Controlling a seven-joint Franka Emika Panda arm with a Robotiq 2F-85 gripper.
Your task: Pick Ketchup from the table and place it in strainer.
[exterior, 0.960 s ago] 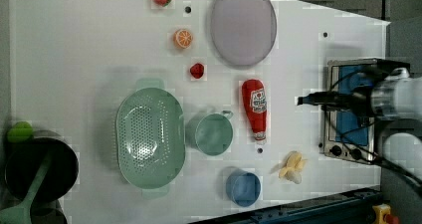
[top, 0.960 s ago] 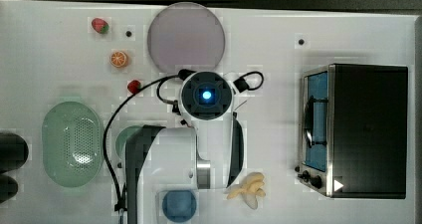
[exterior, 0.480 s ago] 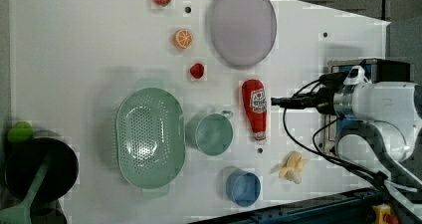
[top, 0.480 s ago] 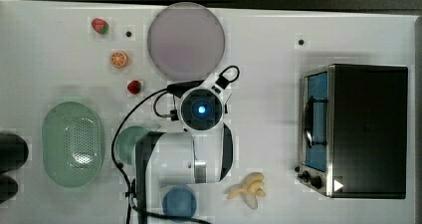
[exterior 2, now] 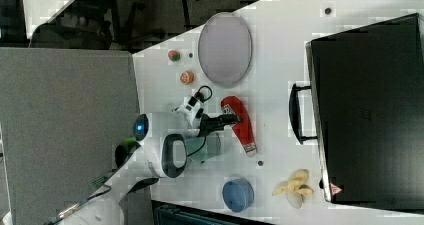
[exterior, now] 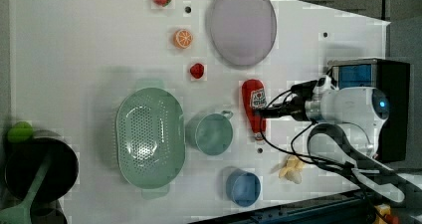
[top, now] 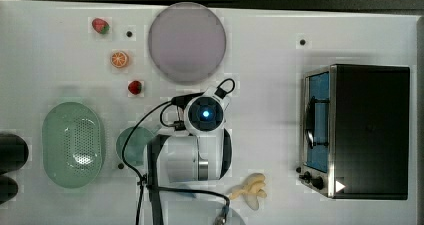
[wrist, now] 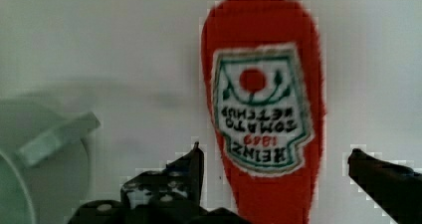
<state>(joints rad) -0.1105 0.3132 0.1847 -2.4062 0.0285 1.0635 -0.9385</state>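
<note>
Arm now lower, open jaws astride Ketchup [wrist: 263, 109] on table [wrist: 99, 45].

In the left view the Ketchup [exterior: 254, 107] lies on the table [exterior: 74, 45] just right of the cup [exterior: 211, 133], the strainer [exterior: 149, 137] left of that cup, the plate [exterior: 242, 24] above, the gripper [exterior: 263, 112] over the Ketchup.
</note>
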